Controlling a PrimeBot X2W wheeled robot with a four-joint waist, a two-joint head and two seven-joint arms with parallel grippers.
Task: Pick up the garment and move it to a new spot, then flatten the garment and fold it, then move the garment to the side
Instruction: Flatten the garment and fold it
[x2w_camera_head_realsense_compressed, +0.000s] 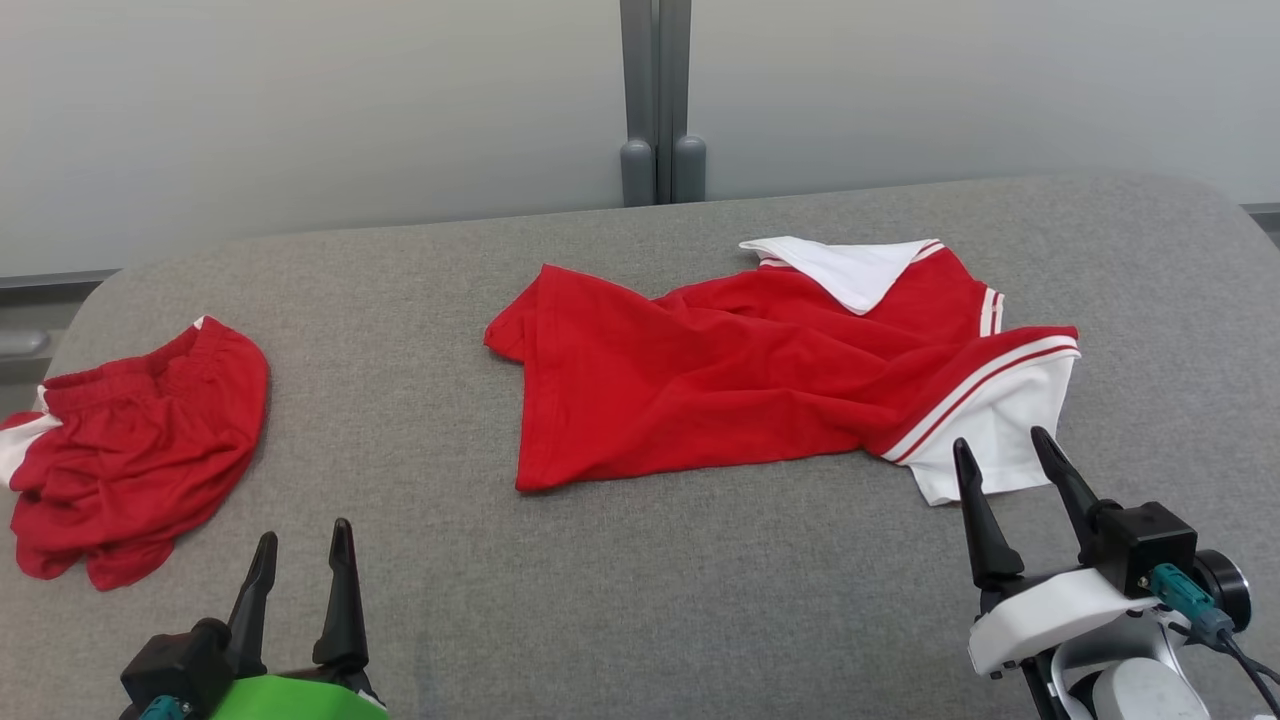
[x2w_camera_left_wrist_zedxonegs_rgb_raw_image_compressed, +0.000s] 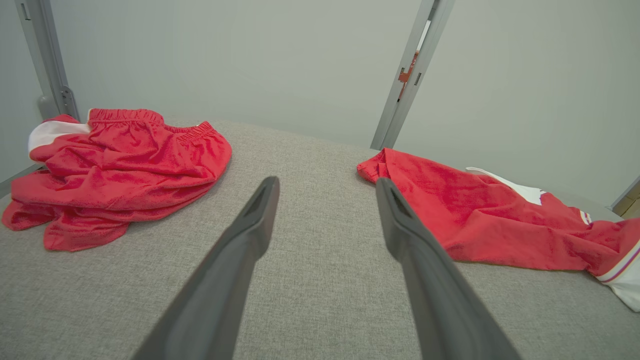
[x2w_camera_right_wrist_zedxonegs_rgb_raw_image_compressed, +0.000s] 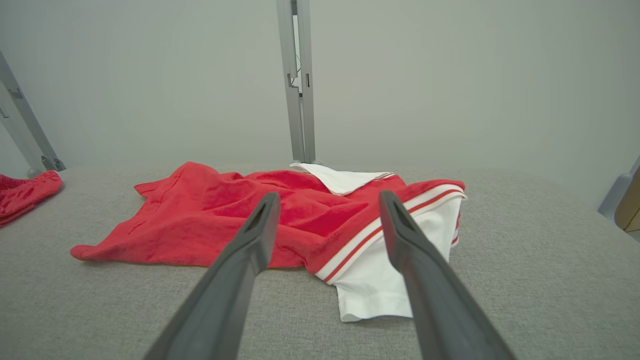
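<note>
The garment (x2w_camera_head_realsense_compressed: 740, 375) is a red shirt with a white collar and white, red-striped sleeves, lying rumpled on the grey table (x2w_camera_head_realsense_compressed: 640, 600) at centre right; it also shows as the garment (x2w_camera_left_wrist_zedxonegs_rgb_raw_image_compressed: 490, 220) and the garment (x2w_camera_right_wrist_zedxonegs_rgb_raw_image_compressed: 280, 220) in the wrist views. My right gripper (x2w_camera_head_realsense_compressed: 1003, 440) stands open just in front of its white sleeve (x2w_camera_head_realsense_compressed: 985, 440), nothing between its fingers. My left gripper (x2w_camera_head_realsense_compressed: 305, 535) is open at the lower left, over bare cloth between the shirt and a pair of shorts. In the right wrist view my right gripper (x2w_camera_right_wrist_zedxonegs_rgb_raw_image_compressed: 325, 197) points at the sleeve (x2w_camera_right_wrist_zedxonegs_rgb_raw_image_compressed: 395, 270).
Crumpled red shorts (x2w_camera_head_realsense_compressed: 130, 450) with a white patch lie near the table's left edge, also seen as red shorts (x2w_camera_left_wrist_zedxonegs_rgb_raw_image_compressed: 115, 165) in the left wrist view. A grey post (x2w_camera_head_realsense_compressed: 655, 100) and pale wall panels stand behind the table. Bare grey surface runs along the front.
</note>
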